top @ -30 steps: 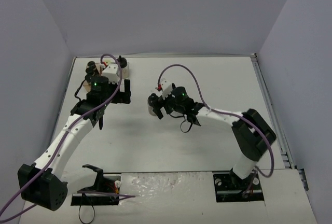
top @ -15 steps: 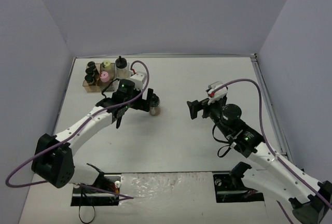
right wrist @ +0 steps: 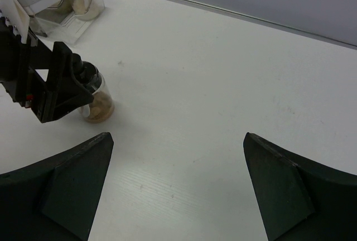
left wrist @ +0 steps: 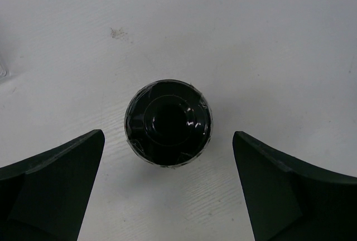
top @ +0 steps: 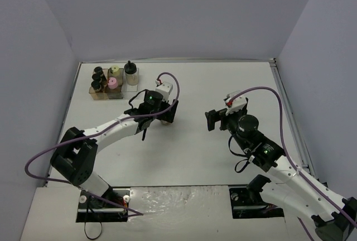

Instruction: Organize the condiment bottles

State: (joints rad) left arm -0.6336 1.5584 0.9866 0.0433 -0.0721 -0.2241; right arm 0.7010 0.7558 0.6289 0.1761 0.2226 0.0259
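Left end effector (left wrist: 167,135) straddles the knob-capped bottle (left wrist: 167,123), wide open and empty; an off-centre squeeze could tip it.

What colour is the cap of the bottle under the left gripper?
Black cap; clearest in the left wrist view.

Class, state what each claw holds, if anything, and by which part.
Nothing. The left claw hangs open over a bottle; the right claw is open too.
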